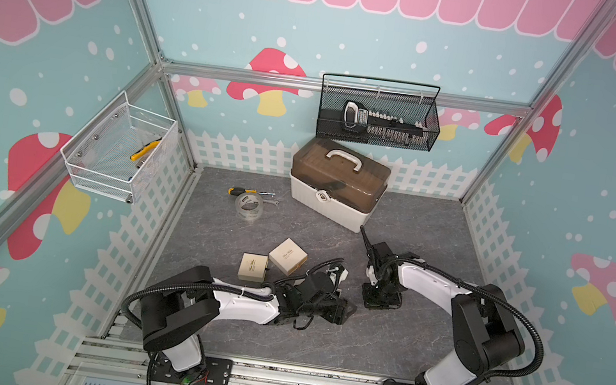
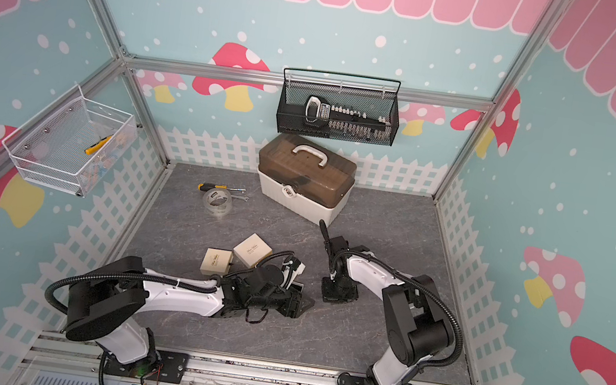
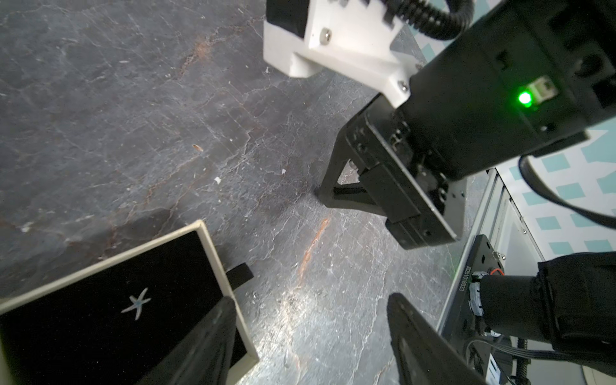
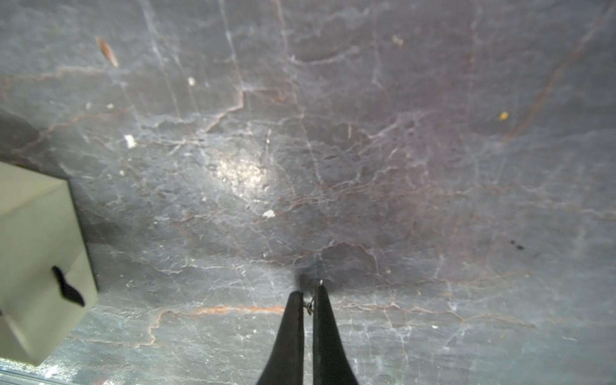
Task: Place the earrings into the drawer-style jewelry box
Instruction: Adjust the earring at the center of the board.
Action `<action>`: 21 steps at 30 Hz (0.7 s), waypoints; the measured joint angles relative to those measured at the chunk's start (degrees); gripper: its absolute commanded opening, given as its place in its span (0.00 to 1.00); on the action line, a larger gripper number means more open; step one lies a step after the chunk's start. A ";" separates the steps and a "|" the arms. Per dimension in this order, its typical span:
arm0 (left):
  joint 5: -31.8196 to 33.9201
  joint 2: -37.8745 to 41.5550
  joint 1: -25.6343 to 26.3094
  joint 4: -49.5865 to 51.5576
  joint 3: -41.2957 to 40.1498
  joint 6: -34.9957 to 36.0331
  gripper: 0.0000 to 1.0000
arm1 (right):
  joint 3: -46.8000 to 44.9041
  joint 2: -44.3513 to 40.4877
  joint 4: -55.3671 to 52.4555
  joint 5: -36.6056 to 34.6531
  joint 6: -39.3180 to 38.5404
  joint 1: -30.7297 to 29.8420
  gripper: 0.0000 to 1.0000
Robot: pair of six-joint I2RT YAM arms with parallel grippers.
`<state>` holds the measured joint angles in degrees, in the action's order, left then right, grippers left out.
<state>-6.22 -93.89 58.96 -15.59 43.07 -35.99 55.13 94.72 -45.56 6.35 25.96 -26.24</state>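
Note:
In the left wrist view a cream drawer (image 3: 213, 253) with a black lining stands pulled out, and a pale star-shaped earring (image 3: 136, 303) lies in it. My left gripper (image 3: 310, 333) is open beside the drawer, with one finger (image 3: 206, 343) over its corner. My right gripper (image 4: 308, 293) is shut on a tiny wire earring (image 4: 310, 305), with its tips just above the grey table. The left wrist view also shows the right gripper (image 3: 321, 195) pointing down at the table. In both top views the left arm hides the drawer.
Two cream boxes (image 1: 288, 255) (image 1: 252, 268) sit behind the left arm. One cream box with a black pull tab (image 4: 40, 233) is close to the right gripper. A toolbox (image 1: 337, 189), a tape roll (image 1: 249, 205) and a screwdriver (image 1: 245, 192) lie further back.

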 measured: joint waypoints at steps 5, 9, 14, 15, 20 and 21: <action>0.24 0.02 0.00 0.17 0.33 0.02 0.73 | 0.00 -1.33 0.09 1.07 0.46 0.00 0.00; 1.55 0.46 0.00 1.01 0.33 0.17 0.73 | -0.04 -3.43 0.59 2.45 2.25 0.00 0.00; 2.80 1.95 -0.09 1.53 0.33 0.20 0.73 | -0.66 -6.54 2.71 5.33 6.21 0.00 0.00; 3.04 2.29 -0.20 1.64 0.33 0.20 0.72 | -0.72 -6.93 2.93 5.70 7.23 0.00 0.00; 3.52 4.70 -1.18 1.68 -0.72 -0.07 0.72 | -1.53 -8.31 4.61 7.80 12.24 0.00 0.00; 3.67 5.33 -1.51 1.70 -1.22 -0.22 0.73 | -1.86 -8.63 5.01 8.35 13.29 0.00 0.00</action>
<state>-2.55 -88.55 57.45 -13.89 41.85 -36.21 53.28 86.08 -40.56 14.70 39.24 -26.24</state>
